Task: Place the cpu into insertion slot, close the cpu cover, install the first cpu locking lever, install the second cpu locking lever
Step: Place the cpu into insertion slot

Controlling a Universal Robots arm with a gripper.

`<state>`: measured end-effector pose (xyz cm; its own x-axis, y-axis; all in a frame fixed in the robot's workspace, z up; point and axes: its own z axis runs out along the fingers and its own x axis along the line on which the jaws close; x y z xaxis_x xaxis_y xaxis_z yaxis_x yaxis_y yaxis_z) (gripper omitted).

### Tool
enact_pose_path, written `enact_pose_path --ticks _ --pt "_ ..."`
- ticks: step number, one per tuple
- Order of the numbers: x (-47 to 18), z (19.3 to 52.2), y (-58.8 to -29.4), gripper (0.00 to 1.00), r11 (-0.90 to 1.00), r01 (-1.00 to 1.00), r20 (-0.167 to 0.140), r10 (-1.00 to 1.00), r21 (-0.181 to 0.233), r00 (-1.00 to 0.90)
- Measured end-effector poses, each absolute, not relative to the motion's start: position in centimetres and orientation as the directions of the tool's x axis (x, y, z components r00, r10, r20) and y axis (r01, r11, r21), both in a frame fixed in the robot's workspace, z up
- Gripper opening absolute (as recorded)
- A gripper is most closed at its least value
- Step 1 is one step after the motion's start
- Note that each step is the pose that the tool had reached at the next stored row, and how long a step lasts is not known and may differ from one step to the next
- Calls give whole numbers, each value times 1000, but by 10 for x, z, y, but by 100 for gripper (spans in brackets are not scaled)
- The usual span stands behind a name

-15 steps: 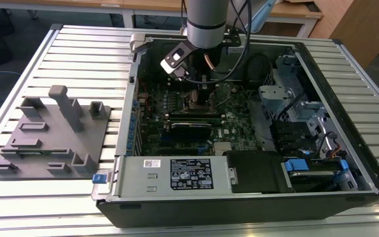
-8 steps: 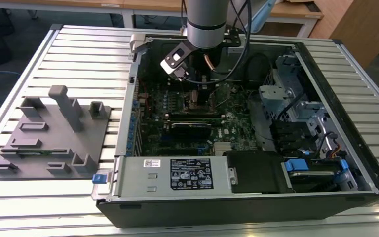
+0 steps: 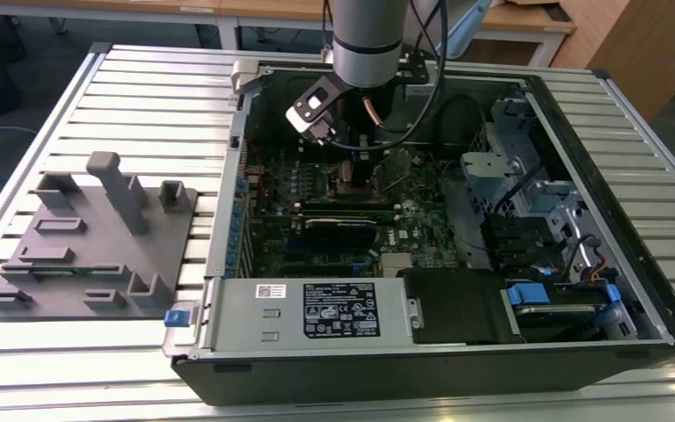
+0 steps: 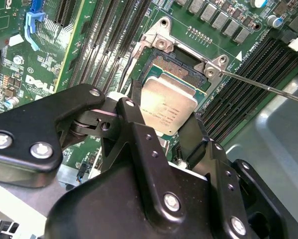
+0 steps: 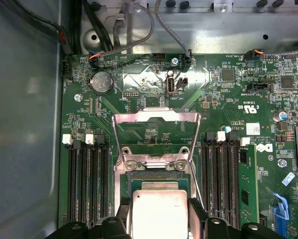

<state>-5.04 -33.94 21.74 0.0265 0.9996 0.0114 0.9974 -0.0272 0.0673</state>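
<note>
Slatted metal worktop [image 3: 138, 79] carries everything. In the exterior view, an open PC case [image 3: 431, 374] lies on its side and takes the centre through 3 o'clock. A grey fixture block [image 3: 80, 264] with pegs and pockets sits at 9 o'clock, just beside the case. The power supply box [image 3: 314, 312] is at 6 o'clock inside the case, with the green motherboard [image 3: 279, 189] at 12 o'clock from it.

The arm [image 3: 367, 35] comes down from 12 o'clock into the case, over the board's middle.

Claw [image 4: 161, 119] [image 5: 160, 216]: black fingers [image 4: 134, 112] are clamped on two opposite edges of the cpu [image 4: 166, 107] [image 5: 160, 209], so it is grasping the chip.

The cpu cover [image 5: 156, 118] is hinged open. The silvery frame stands up off the board, with green board visible through its window in the first wrist view.

The insertion slot [image 4: 176, 67] [image 5: 158, 177] has the cpu over it, offset, so a strip of the dark contact field shows between the chip's edge and the cover hinge. I can't tell whether the chip touches the socket or hangs just above it.

Black memory slots [image 5: 89, 184] flank the socket on both sides.

A locking lever [image 4: 263, 87] is unlatched. The thin wire rod sticks out from the socket corner over the memory slots.
</note>
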Motion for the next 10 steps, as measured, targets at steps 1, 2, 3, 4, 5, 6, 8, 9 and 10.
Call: enact_pose_path --ticks 1,2,3,4,5,6,8,9,10 --pt "-50 217 -339 54 -27 997 11 1000 67 26" --pt "-50 217 -339 54 -27 997 12 1000 68 26" --pt "-50 216 -339 54 -27 997 12 1000 68 26" --pt "-50 216 -339 54 -27 997 11 1000 67 26" --pt "-50 216 -339 54 -27 997 11 1000 67 26" --pt "-50 216 -339 54 -27 997 11 1000 67 26" --pt "-50 216 -339 54 -27 997 11 1000 67 26" --pt "-50 216 -339 54 -27 997 11 1000 67 26" --pt "-50 215 -339 54 -27 997 12 1000 68 26"
